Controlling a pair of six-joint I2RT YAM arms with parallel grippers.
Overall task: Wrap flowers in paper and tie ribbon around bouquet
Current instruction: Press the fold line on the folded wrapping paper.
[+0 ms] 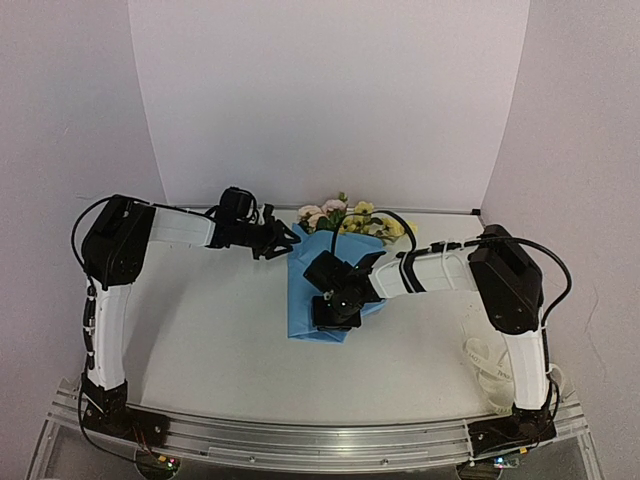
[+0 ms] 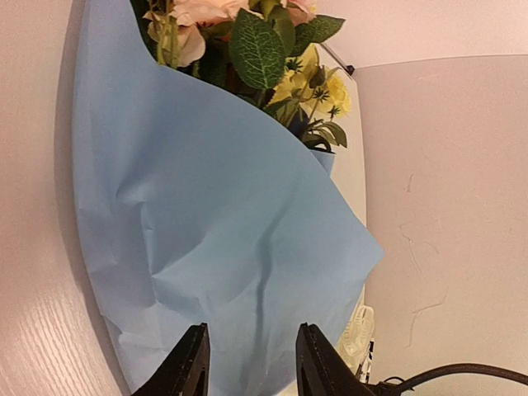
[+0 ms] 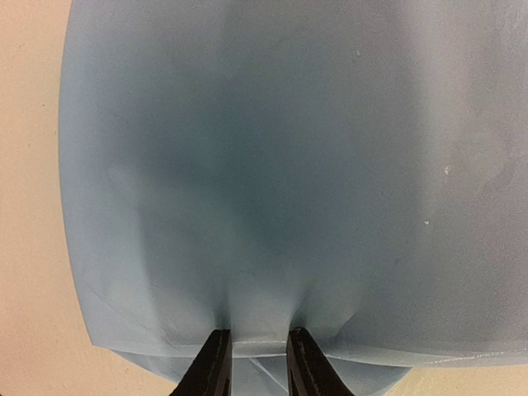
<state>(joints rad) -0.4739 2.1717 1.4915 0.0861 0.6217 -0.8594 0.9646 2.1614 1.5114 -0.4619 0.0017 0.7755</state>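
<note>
The left arm reached in from the left side of the white desk (image 1: 220, 340). The left gripper (image 1: 283, 241) stood at the far left edge of the paper (image 1: 298, 300), close to the corner nearest the blossoms. In the left wrist view its two black fingers (image 2: 191, 367) stood apart, with a plain gap between them. The blue sheet filled that gap from behind, and neither finger could be seen pressing on it. This gripper was open.

The paper lay near the middle of the desk, folded over the stems. Its surface showed a few soft creases. The flowers (image 1: 338, 213), pale pink and yellow with dark green leaves, stuck out past its far edge, toward the back wall.

The right arm reached across the paper from the right. The right gripper (image 3: 257, 359) sat over the near part of the sheet, pointing down. In the right wrist view the paper puckered in small folds that ran together between the fingertips. This gripper was closed on the paper.

The ribbon (image 1: 488, 365) lay in loose cream-white loops beside the right arm's base, well apart from the paper.
</note>
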